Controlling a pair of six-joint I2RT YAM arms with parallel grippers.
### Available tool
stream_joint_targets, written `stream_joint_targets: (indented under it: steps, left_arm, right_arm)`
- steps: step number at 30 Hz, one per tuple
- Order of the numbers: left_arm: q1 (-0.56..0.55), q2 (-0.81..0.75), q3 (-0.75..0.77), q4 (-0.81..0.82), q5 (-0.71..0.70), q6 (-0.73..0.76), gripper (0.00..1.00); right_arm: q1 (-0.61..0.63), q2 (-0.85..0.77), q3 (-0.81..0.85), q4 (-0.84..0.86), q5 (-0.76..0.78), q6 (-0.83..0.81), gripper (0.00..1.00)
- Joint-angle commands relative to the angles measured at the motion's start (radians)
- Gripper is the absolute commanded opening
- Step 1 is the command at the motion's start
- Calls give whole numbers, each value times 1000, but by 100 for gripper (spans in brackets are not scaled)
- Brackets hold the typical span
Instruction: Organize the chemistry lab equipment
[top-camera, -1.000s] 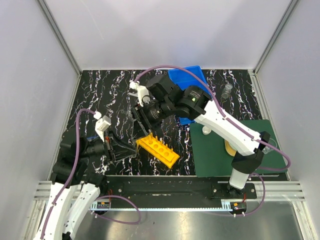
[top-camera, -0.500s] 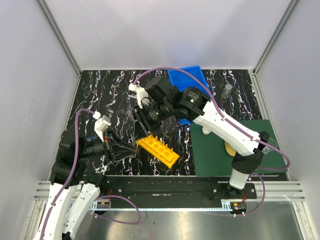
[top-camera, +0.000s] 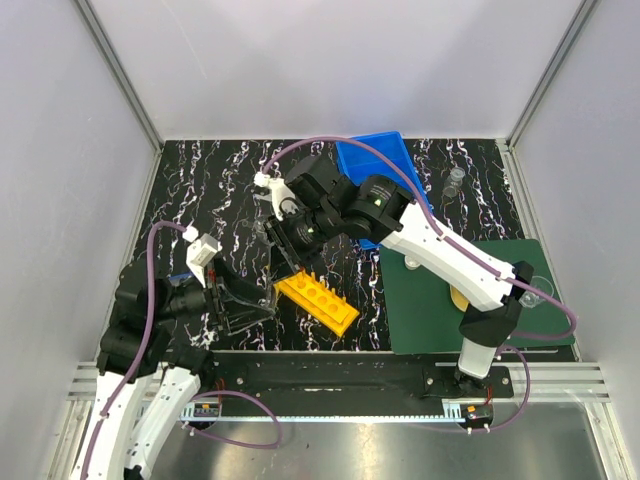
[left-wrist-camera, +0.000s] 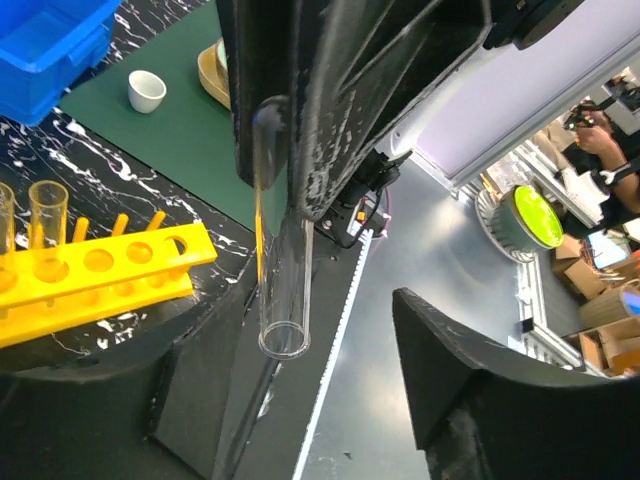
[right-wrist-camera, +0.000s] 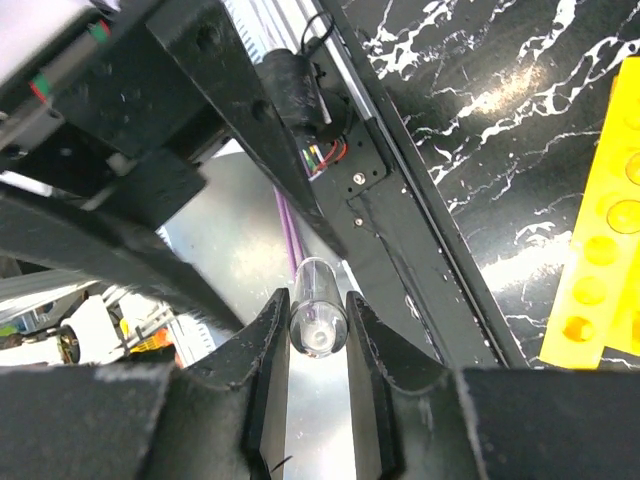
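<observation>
We see the right gripper (right-wrist-camera: 316, 305) clenched on a glass tube (right-wrist-camera: 318, 325); its two fingers (right-wrist-camera: 268, 345) press the tube from either side. It holds the tube above the black marbled table (top-camera: 200, 190), just off the far-left end of the yellow rack (top-camera: 317, 302). The left gripper (top-camera: 246, 303) is spread wide and grips nothing. From its wrist camera the tube's open mouth hangs in the gap between its fingers (left-wrist-camera: 470, 400), nearer the other finger; we cannot tell whether it touches. Two more tubes (left-wrist-camera: 48, 215) stand upright in the rack's end holes, and the other holes we see are bare. The blue bin (top-camera: 375, 160) lies at the table's far side. The white piece (top-camera: 412, 262) sits at the far-left corner of the green mat (top-camera: 430, 320); a small beaker (top-camera: 456, 180) stands right of the bin.
</observation>
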Motion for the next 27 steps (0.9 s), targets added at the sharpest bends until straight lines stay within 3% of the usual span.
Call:
stream_joint_targets:
  steps: [1,2,3,9,19,27]
  left_arm:
    - [-4,16,60,15,-16,19,72]
    - [-4,20,69,12,-20,21,75]
    - [-4,23,75,12,-21,21,99]
    - [-4,56,121,-14,-46,40,99]
    - [-4,89,118,-31,-87,64,99]
    - [-7,112,126,-33,-96,70,99]
  right_arm:
    - [-1,2,42,-42,59,-37,0]
    - [-1,-1,42,-45,69,-41,0]
    - [-1,-2,37,-49,78,-51,0]
    - [-1,-37,-30,-63,216,-101,0]
    - [-2,-178,-269,-28,679,-157,0]
    - [-2,-280,-524,96,840,-137,0]
